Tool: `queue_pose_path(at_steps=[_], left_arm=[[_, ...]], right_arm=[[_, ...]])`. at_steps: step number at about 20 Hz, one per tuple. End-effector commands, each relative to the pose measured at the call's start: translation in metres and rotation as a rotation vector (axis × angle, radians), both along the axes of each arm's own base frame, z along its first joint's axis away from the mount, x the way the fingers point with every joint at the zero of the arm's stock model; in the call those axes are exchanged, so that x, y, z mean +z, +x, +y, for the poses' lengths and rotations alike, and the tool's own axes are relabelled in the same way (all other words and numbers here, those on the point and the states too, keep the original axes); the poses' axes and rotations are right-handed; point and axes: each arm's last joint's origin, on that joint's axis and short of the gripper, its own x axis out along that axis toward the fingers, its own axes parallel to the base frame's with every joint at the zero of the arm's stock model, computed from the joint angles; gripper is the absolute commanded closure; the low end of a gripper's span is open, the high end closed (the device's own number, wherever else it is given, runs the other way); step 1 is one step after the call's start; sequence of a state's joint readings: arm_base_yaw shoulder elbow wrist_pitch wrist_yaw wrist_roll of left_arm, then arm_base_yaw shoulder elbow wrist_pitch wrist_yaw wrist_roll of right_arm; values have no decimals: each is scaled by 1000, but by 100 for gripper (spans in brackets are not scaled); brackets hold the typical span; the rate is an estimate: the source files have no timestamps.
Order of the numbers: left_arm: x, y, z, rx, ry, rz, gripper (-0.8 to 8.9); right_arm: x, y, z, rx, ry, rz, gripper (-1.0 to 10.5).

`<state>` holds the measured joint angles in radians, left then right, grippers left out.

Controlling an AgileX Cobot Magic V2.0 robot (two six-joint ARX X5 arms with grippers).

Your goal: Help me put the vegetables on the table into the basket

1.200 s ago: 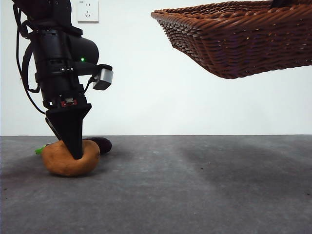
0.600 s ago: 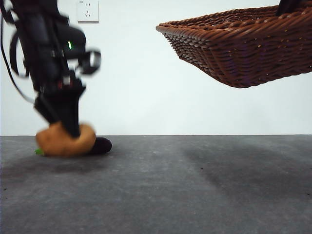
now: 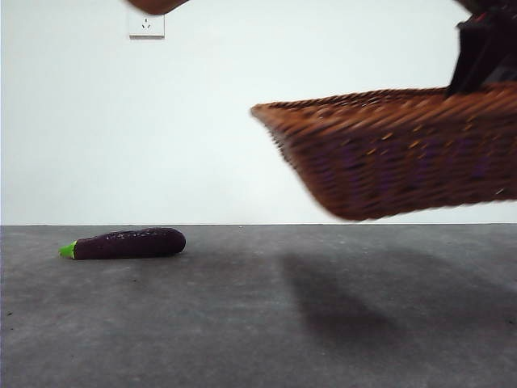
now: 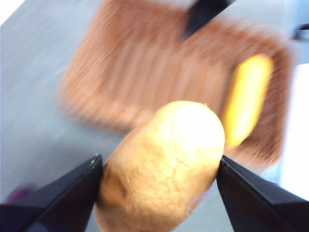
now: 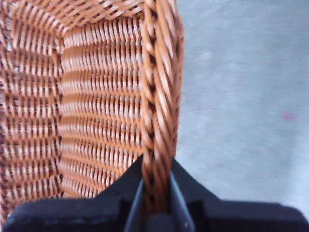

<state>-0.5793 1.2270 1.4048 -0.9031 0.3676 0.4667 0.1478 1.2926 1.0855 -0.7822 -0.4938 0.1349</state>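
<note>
The left gripper jaws grasp the potato above the basket; only this view shows the yellow piece inside. The right gripper jaws clench the rim. The eggplant lies lengthwise on the bench, stem left.

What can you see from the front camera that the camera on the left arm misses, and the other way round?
Only the front view shows the whole eggplant lying on the table and the wall socket. Only the left wrist view shows the left gripper with its jaws clamped on the potato, and a yellow piece inside the basket. Both show the basket, lifted off the table.
</note>
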Motion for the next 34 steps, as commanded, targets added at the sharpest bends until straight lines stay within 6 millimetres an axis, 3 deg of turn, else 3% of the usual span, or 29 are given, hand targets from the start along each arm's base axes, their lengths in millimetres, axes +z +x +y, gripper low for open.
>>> queue_pose_path(at_steps=[1, 6, 12, 13, 14, 15, 16, 21, 26, 30, 34], left_arm=[[-10, -1, -25, -48, 0, 50, 820], [-51, 15, -81, -113, 93, 143, 820], [-105, 40, -112, -38, 175, 338, 812], [-107, 40, -112, -37, 179, 355, 775], [-107, 40, -113, -38, 181, 356, 631], [-106, 38, -113, -43, 180, 354, 415], [-105, 37, -113, -43, 178, 352, 283], [-92, 34, -108, -45, 158, 331, 280], [-58, 26, -85, -22, 91, 221, 280], [-16, 35, -28, 232, 152, -75, 281], [-19, 73, 29, 386, 250, -121, 281]], right_arm=[[-8, -3, 18, 24, 43, 31, 955], [-4, -6, 45, 61, 87, 4, 955], [-5, -6, 47, 48, 73, 9, 955], [-5, -6, 47, 46, 70, 7, 955], [-5, -6, 47, 41, 64, 3, 955], [-5, -6, 46, 37, 59, 0, 955], [-5, -6, 46, 37, 59, -1, 955], [-5, -6, 46, 48, 53, -6, 955], [-5, -6, 46, 58, 46, -16, 955], [-5, -5, 46, 64, 22, -37, 955], [-4, -5, 45, 97, 1, -66, 955]])
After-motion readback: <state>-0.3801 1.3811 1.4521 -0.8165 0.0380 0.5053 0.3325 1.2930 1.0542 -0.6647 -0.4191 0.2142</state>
